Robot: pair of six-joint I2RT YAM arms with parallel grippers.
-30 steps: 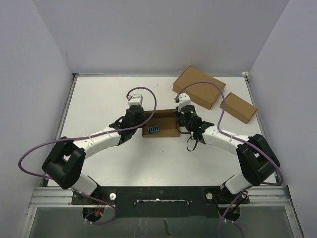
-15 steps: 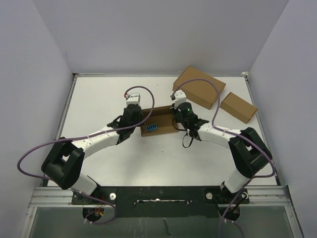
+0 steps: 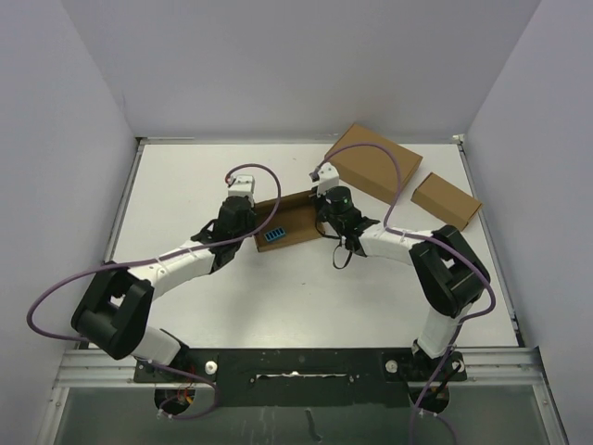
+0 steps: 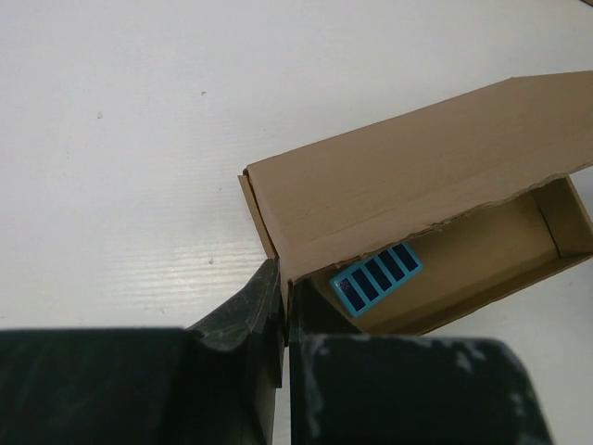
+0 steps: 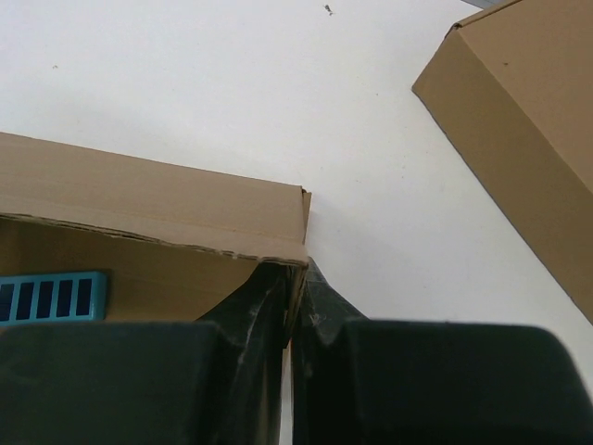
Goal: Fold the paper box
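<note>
Pinching the box (image 3: 289,225) at mid-frame on the table (image 3: 185,185), your left pincer (image 4: 283,320) and right pincer (image 5: 295,306) each clamp an end wall; move them evenly so the lid (image 4: 417,176) folds square.

Bright, even light, faint soft shadows; wrist views blur at the bottom

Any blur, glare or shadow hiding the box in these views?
Top external: even light, sharp, no glare, the paper box small in frame. Left wrist: box and blue label crisp, the left fingers dark and blurred below. Right wrist: the right fingers a dark blur across the bottom, box edge sharp.
</note>
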